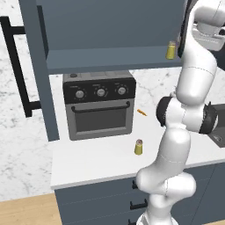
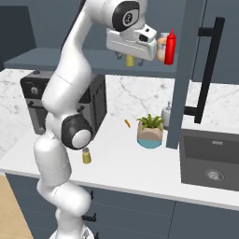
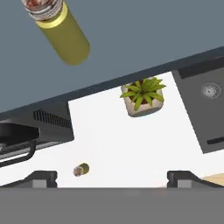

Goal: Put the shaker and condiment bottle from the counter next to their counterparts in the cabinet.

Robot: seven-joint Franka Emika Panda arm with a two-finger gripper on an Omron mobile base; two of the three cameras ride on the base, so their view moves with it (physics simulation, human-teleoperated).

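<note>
Condiment bottle [image 2: 171,46] is done: it stands upright on the cabinet [image 1: 110,26] shelf, right beside the tan-orange bottle [image 2: 162,46] with the pale cap. So half the task looks complete.

Shaker [image 1: 139,147] is still on the table [image 1: 101,160], upright, out front and to the right of the toaster oven [image 1: 99,105], well apart from everything else. In the right base view it sits near the table's front edge, just behind the arm's elbow. The hand view shows it too, small and low in frame.

Its twin shaker [image 1: 171,50] is on the shelf near the front lip, close to the claw; the hand view has it large at the top left. That's the spot the table shaker needs to end up beside.

Claw [image 2: 125,57] is up at shelf level, just in front of the cabinet, hanging under the hand. Fingers are spread wide, nothing between them; the hand view shows both tips [image 3: 41,177] far apart with bare table behind. It carries nothing.

Other stuff on the table: potted plant [image 2: 150,131], a small orange bit [image 1: 141,112] near the wall, sink [image 2: 210,161] off to the right. None of it is in the way of the shaker.

Left to do, as I read it: bring the arm down from the shelf, grab the shaker, lift it to the shelf, set it next to the twin. Roughly halfway.
</note>
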